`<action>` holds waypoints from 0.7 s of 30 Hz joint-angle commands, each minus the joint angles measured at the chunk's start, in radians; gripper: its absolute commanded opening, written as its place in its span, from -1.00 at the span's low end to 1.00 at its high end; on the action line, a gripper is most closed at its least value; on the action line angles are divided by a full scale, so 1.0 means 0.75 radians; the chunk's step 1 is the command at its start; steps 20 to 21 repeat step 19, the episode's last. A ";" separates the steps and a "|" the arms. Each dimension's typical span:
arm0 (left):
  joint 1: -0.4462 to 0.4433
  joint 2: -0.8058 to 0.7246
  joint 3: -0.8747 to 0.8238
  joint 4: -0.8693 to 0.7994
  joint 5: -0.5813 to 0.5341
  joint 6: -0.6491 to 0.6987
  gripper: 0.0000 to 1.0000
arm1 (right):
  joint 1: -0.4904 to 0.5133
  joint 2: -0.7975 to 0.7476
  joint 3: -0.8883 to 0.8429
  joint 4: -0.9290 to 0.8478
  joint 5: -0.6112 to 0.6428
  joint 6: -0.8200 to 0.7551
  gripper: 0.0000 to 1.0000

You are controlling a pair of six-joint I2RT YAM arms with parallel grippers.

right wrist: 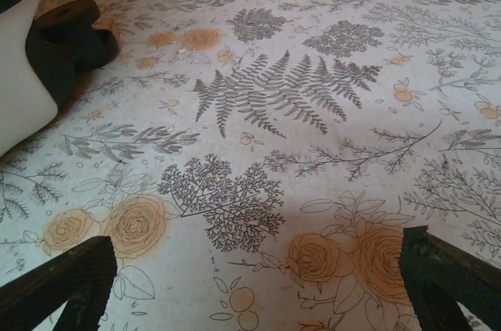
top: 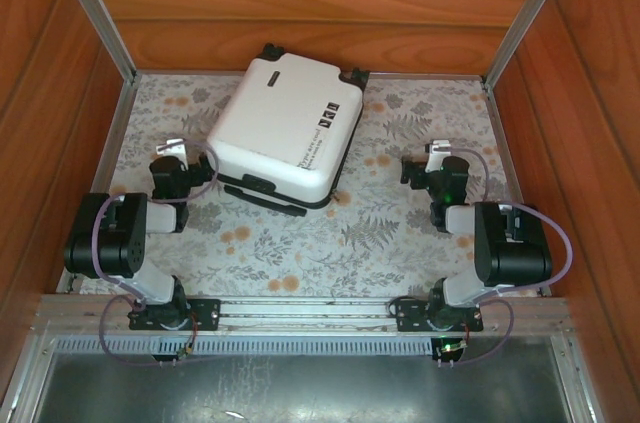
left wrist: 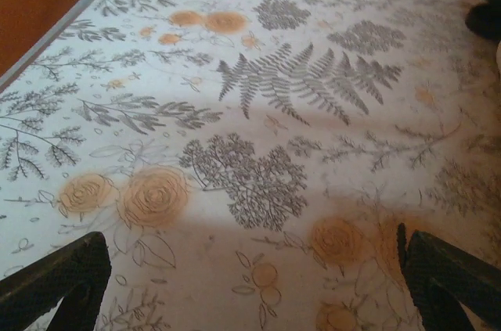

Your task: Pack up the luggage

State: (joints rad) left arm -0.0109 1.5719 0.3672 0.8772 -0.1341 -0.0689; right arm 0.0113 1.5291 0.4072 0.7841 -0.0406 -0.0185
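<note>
Beside the luggage (top: 285,133), on its left and close to its near corner, the left gripper (left wrist: 250,241) is held low over the flowered cloth (top: 300,243). Its two black fingers (left wrist: 59,276) are spread wide apart. Nothing is gripped between them, and bare cloth is seen in the gap. On the other side of the luggage, a little farther from it, the right gripper (right wrist: 258,243) is held low in the same way. Its jaws are spread wide too, and nothing is gripped by them. The luggage is laid flat on the cloth between the two grippers and a bit beyond them. Its white shell is turned up, its lid is shut, and it is set a bit askew. Black wheels (top: 357,73) are seen on the far side of the luggage, and a black handle (top: 265,195) is seen on its near side. Small black marks are printed on its top. A wooden wall (top: 300,3) is seen behind the luggage. From the right wrist, a piece of the white shell and one black wheel are seen at the left edge.
</note>
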 commanded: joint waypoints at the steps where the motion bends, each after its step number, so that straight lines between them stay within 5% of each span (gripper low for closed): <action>1: 0.002 0.027 0.032 0.058 -0.137 0.043 1.00 | -0.011 -0.003 0.077 -0.075 0.098 0.052 0.98; 21: -0.008 0.011 0.023 0.051 -0.155 0.046 1.00 | 0.008 0.009 0.109 -0.125 0.054 0.008 0.98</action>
